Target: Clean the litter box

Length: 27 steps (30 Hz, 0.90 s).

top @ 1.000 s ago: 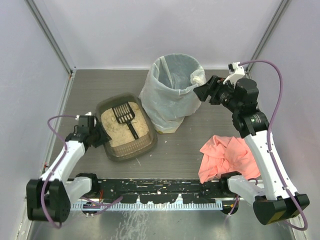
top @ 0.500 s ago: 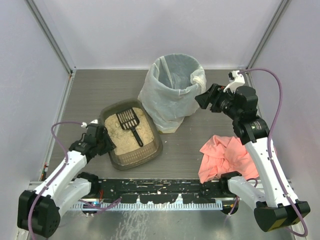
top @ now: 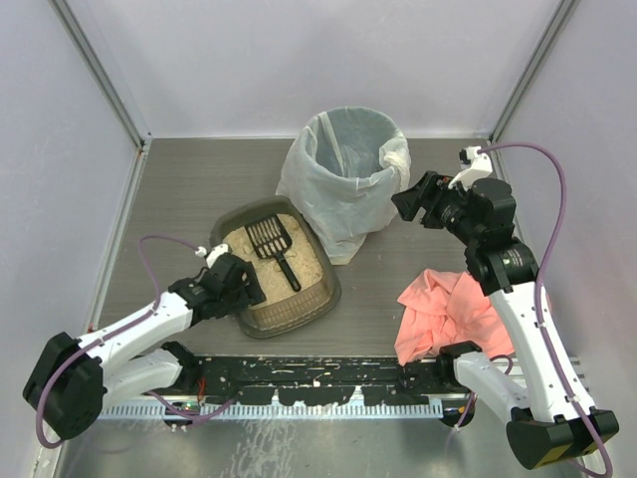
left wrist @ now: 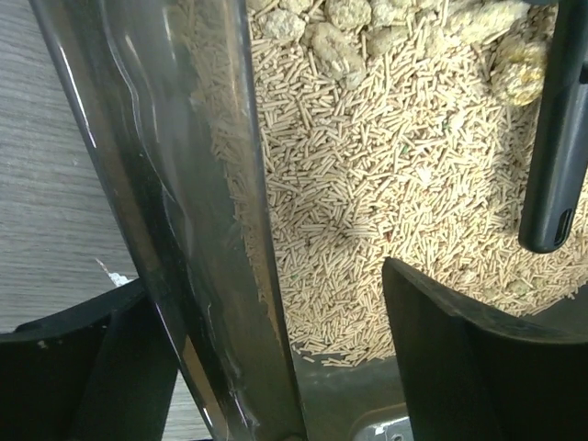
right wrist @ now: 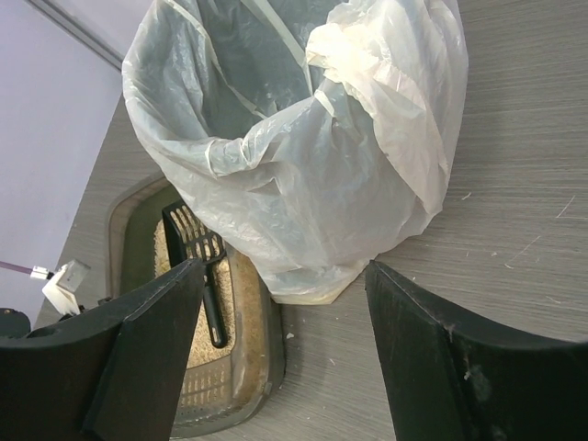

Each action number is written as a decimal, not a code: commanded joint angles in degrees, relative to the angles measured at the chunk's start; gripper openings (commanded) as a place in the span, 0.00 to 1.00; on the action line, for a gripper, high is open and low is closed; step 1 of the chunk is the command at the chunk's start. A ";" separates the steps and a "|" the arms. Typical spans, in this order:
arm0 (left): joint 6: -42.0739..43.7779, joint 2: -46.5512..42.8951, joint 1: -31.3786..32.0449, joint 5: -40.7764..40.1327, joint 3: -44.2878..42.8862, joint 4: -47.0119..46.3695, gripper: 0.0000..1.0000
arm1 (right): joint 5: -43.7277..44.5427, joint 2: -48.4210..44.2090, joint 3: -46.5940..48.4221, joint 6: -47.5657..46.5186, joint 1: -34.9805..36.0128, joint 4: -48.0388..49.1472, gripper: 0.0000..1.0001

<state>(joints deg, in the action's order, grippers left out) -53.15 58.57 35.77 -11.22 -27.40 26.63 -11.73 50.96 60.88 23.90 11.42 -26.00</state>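
The litter box (top: pixel 329 291) is a dark translucent tray of tan pellets, left of centre. A black slotted scoop (top: pixel 275 245) lies in it. My left gripper (top: pixel 239 284) is open at the box's near left corner and straddles its wall (left wrist: pixel 184 184): one finger is outside, one inside over the pellets. Clumps (left wrist: pixel 335 46) and the scoop handle (left wrist: pixel 556 156) show in the left wrist view. My right gripper (top: pixel 413 199) is open and empty in the air beside the white-bagged bin (top: pixel 348 179). The right wrist view shows the box (right wrist: pixel 266 367) and scoop (right wrist: pixel 197 253).
The tall bin (right wrist: pixel 294 156) stands directly behind the box's far right corner, touching or nearly so. A crumpled pink cloth (top: pixel 448 309) lies on the table at the front right, under the right arm. Frame posts stand at the back corners.
The litter box has slid toward the front right and turned, with my left gripper at its wall moving along. My right gripper has drawn slightly away from the bin's rim.
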 commanded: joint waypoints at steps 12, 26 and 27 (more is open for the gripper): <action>-0.59 -14.47 0.43 -10.78 -11.62 18.48 0.98 | 1.75 -1.42 0.19 -1.29 0.05 0.50 0.78; -1.84 -18.75 1.14 -1.32 -11.19 15.64 0.84 | 1.88 -1.12 -0.63 -1.66 0.04 0.16 0.78; -2.05 -18.08 1.61 -1.64 -11.12 15.10 0.83 | 1.98 -1.25 -0.74 -1.66 0.03 0.23 0.78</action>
<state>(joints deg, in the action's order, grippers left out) -54.68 38.72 36.21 -15.79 -38.28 47.29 -10.44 50.52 60.12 22.83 11.42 -27.53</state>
